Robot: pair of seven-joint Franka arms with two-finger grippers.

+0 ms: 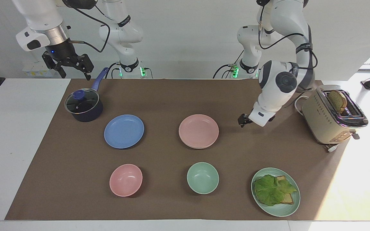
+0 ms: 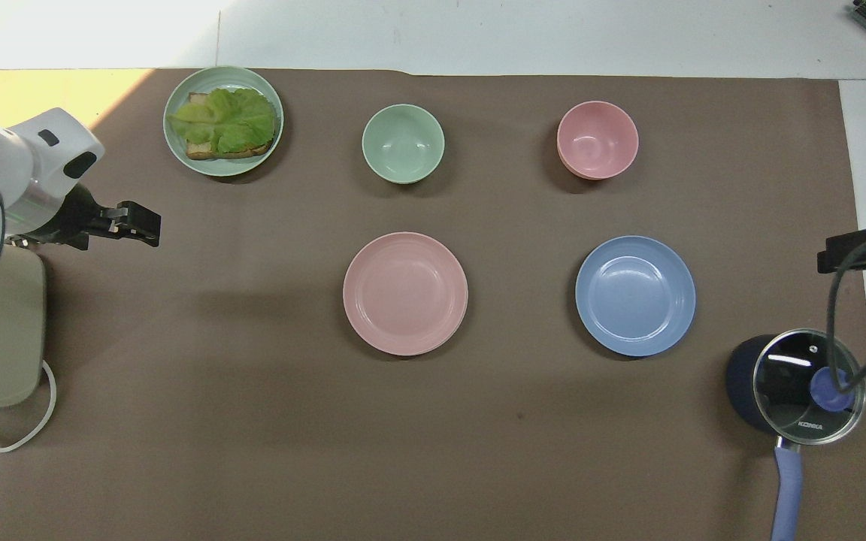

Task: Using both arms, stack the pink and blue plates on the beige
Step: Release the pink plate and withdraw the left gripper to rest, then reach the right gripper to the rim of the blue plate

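Observation:
The pink plate (image 1: 198, 131) (image 2: 405, 293) lies flat and square on the beige plate (image 1: 201, 148), of which only a thin pale rim shows. The blue plate (image 1: 124, 131) (image 2: 635, 295) sits alone on the mat beside that stack, toward the right arm's end. My left gripper (image 1: 242, 121) (image 2: 143, 225) hangs raised over bare mat between the stack and the toaster, open and holding nothing. My right gripper (image 1: 72, 72) waits raised over the table edge by the saucepan, open and empty.
A dark saucepan with a glass lid (image 1: 83, 106) stands beside the blue plate, nearer the robots. Farther out sit a pink bowl (image 1: 126, 180), a mint bowl (image 1: 202, 177) and a mint plate of lettuce and toast (image 1: 275, 192). A toaster (image 1: 332, 114) stands at the left arm's end.

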